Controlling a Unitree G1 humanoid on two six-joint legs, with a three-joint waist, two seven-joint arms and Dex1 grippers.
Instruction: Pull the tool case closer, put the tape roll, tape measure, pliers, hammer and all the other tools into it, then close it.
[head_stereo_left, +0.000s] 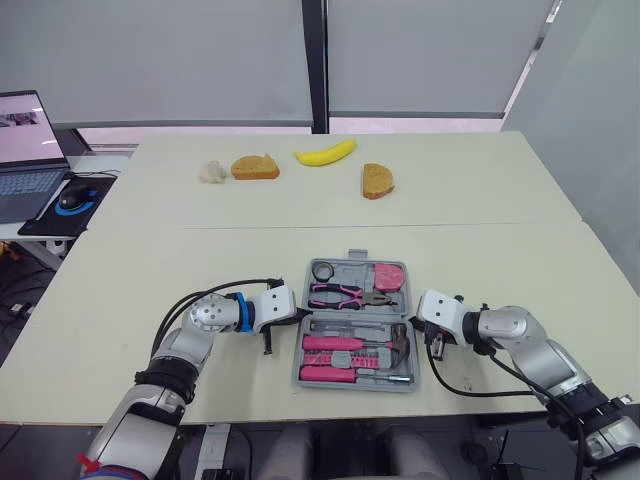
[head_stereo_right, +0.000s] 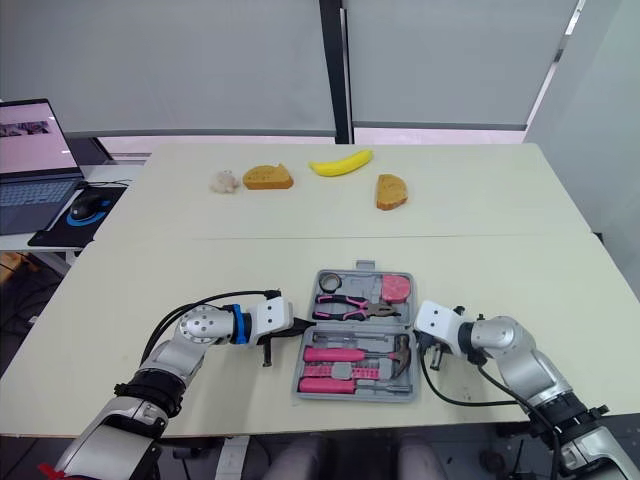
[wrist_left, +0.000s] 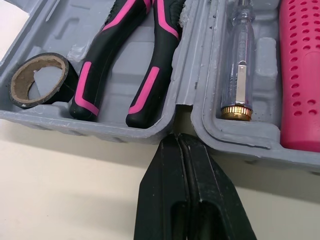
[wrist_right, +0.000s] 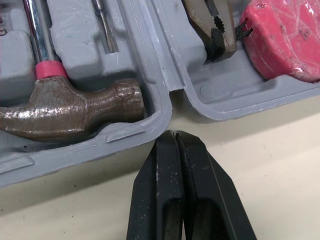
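Note:
The grey tool case (head_stereo_left: 356, 384) lies open near the table's front edge. Its far half holds the black tape roll (head_stereo_left: 323, 270), the pink-handled pliers (head_stereo_left: 345, 294) and the pink tape measure (head_stereo_left: 389, 275). The near half holds the hammer (head_stereo_left: 402, 340) and pink-handled tools. My left gripper (head_stereo_left: 300, 316) is shut, its tip at the gap between the two halves on the case's left side (wrist_left: 178, 142). My right gripper (head_stereo_left: 410, 322) is shut too, its tip at the same gap on the right side (wrist_right: 173, 137), beside the hammer head (wrist_right: 70, 107).
At the table's far side lie a banana (head_stereo_left: 325, 153), two pieces of bread (head_stereo_left: 255, 167) (head_stereo_left: 377, 180) and a small white lump (head_stereo_left: 212, 173). A laptop (head_stereo_left: 25, 150) and a mouse (head_stereo_left: 72, 198) sit on a side desk to the left.

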